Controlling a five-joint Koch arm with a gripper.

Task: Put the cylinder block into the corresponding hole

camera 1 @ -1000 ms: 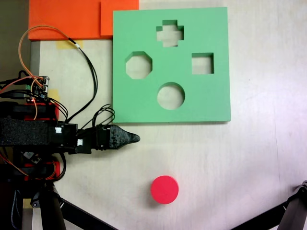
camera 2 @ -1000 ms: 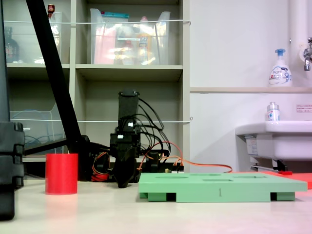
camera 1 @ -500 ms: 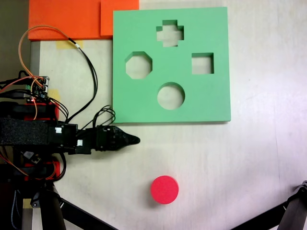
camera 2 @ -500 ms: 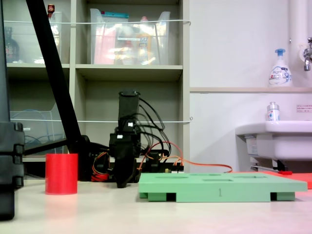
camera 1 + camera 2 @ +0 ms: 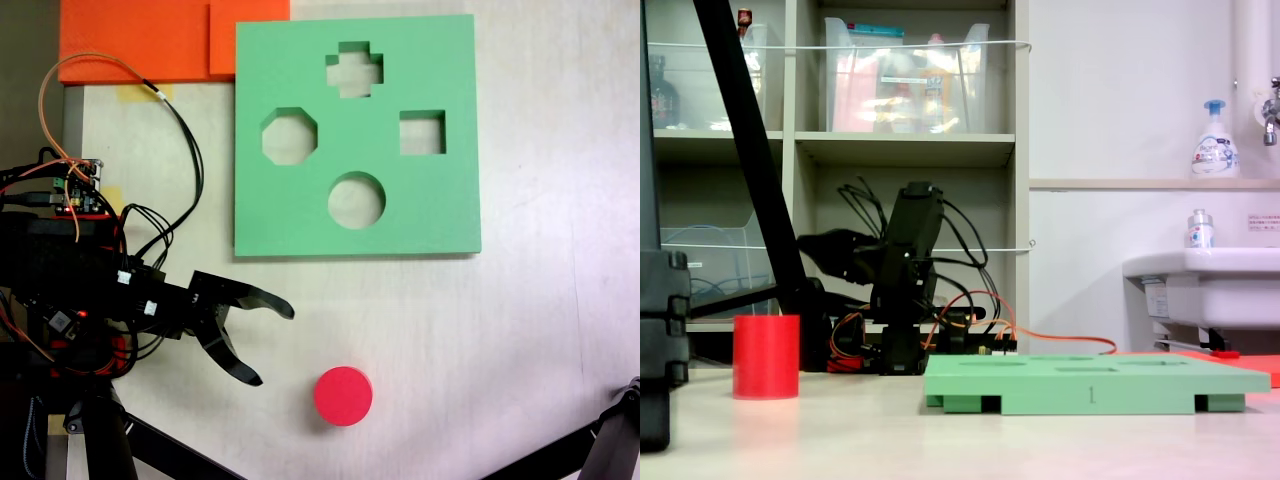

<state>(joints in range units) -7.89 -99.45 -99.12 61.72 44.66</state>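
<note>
Two orange foam sheets (image 5: pixel 150 38) lie overlapped in the upper left of the fixed view from above, beside strips of yellow tape (image 5: pixel 145 93) on the pale table (image 5: pixel 540 330). In the low side view, a shelf unit (image 5: pixel 910 148) fills the upper left — clear storage bins (image 5: pixel 902 75) sit on its top shelf. At the right edge stands a white sink (image 5: pixel 1205 285), with a pump bottle (image 5: pixel 1214 142) on the ledge above and a smaller bottle (image 5: pixel 1200 229) on the sink's rim.

red cylinder block (image 5: pixel 343 396), green board (image 5: pixel 440 200), fingers (image 5: pixel 275 307) spread
</note>
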